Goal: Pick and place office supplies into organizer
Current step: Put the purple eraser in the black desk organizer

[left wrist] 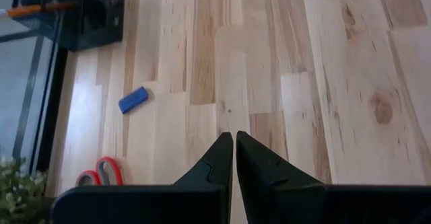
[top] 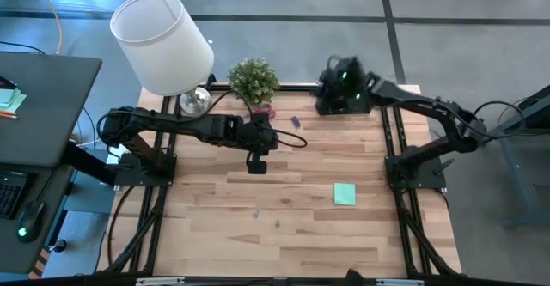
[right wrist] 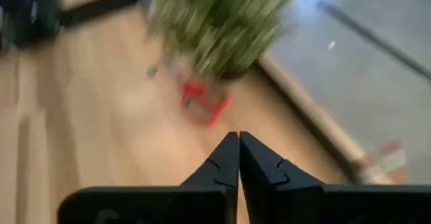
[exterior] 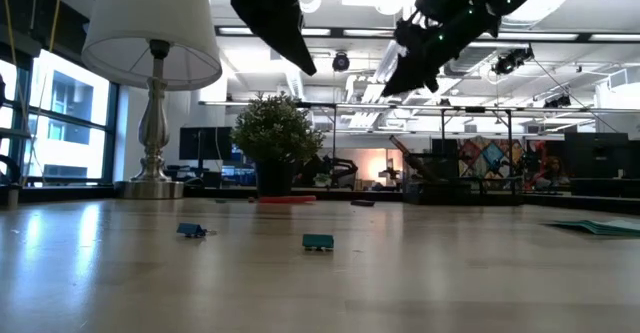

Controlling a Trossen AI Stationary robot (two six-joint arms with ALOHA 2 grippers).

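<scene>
Fingers (left wrist: pixel 234 158) (pressed together) above bare wood.

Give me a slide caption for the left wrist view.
Shut left claw above bare wood, blue piece and red-handled scissors nearby.

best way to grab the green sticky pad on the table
The sticky pad lies flat on bare table, clear of other things. Probably best to come straight down from above and pinch two opposite edges, since its flat face gives the fingers nothing to close on. The left gripper, now shut and over bare wood, looks nearer.
</scene>
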